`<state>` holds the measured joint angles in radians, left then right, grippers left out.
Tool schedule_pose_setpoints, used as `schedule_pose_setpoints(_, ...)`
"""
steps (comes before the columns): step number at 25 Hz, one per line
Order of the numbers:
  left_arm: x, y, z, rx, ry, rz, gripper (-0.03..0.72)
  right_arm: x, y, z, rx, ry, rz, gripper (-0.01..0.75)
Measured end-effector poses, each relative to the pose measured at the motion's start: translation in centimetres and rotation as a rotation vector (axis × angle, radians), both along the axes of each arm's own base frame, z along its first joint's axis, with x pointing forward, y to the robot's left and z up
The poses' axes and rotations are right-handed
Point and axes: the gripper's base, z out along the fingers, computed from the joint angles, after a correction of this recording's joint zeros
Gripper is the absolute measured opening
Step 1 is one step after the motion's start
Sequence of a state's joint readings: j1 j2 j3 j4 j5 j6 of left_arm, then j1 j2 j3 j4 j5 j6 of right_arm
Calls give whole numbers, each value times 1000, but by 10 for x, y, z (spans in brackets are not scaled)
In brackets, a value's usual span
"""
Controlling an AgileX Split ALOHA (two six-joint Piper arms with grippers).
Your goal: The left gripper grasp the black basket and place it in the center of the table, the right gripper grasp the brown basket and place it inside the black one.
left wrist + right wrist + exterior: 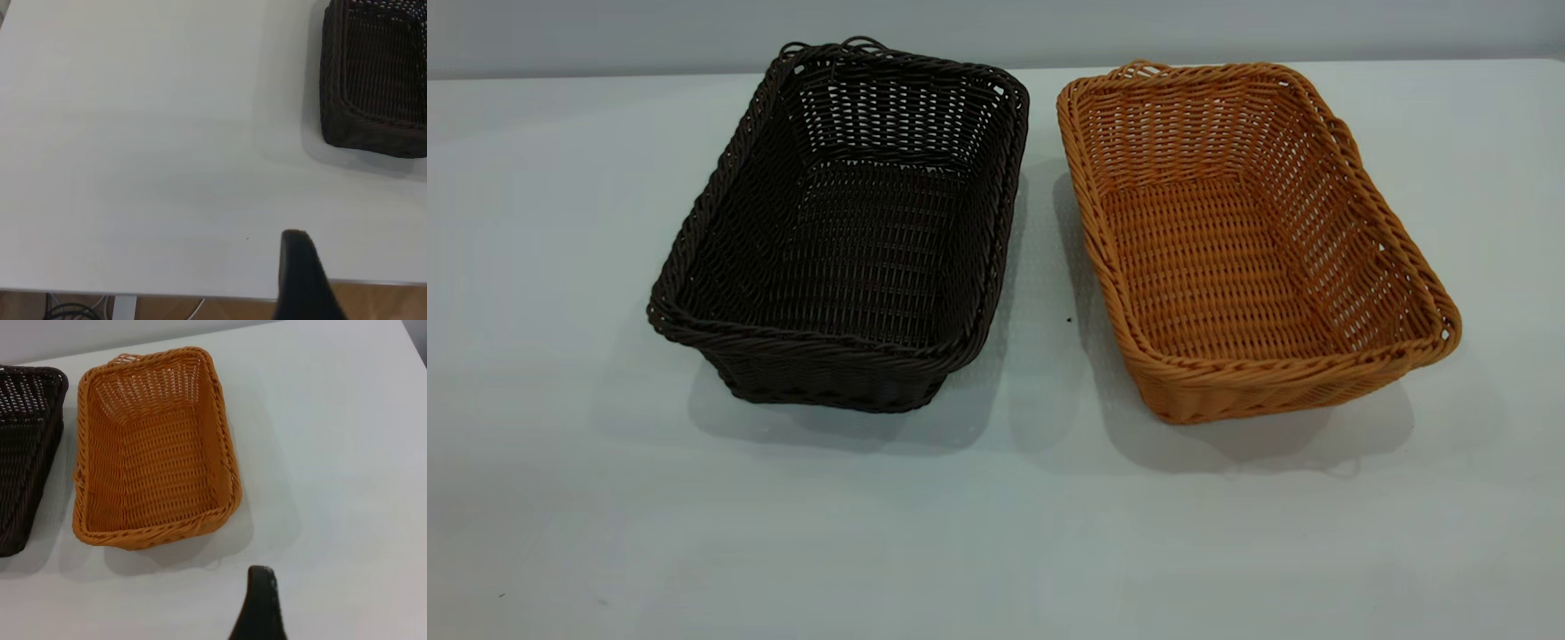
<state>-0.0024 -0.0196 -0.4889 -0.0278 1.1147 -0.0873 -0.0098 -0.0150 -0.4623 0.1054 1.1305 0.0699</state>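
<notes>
Exterior view: the black basket (845,240) and brown basket (1249,240) are standing side by side on the worktop (560,489), not touching.

Left wrist view: the left tool (303,280) is hanging well apart from the black basket; its state I cannot tell.

Right wrist view: the right tool (260,607) is waiting near the brown basket; again I cannot tell.

Both are probably light, stiff wicker; pinching the braided rim seems best.

We can read no text, label, brand or number in any view. Neither basket nor the table bears writing.
</notes>
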Motion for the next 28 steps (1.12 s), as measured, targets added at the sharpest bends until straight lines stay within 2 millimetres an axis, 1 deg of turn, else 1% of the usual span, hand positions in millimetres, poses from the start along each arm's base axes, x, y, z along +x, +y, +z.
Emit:
schedule_pose_setpoints(20, 2, 0, 0, -4, 15, 3, 391, 0, 0, 0, 1, 3, 1, 531)
schedule_pose_setpoints(22, 9, 0, 1, -18, 65, 13, 391, 6, 1, 0, 2, 44, 11, 531)
schedule_pose_setpoints(25, 30, -2, 9, -34, 137, 8, 396, 28, 4, -1, 7, 187, 57, 557)
schedule_pose_setpoints(28, 61, -2, 23, 6, 189, -30, 435, 55, 10, -3, 43, 335, 118, 596)
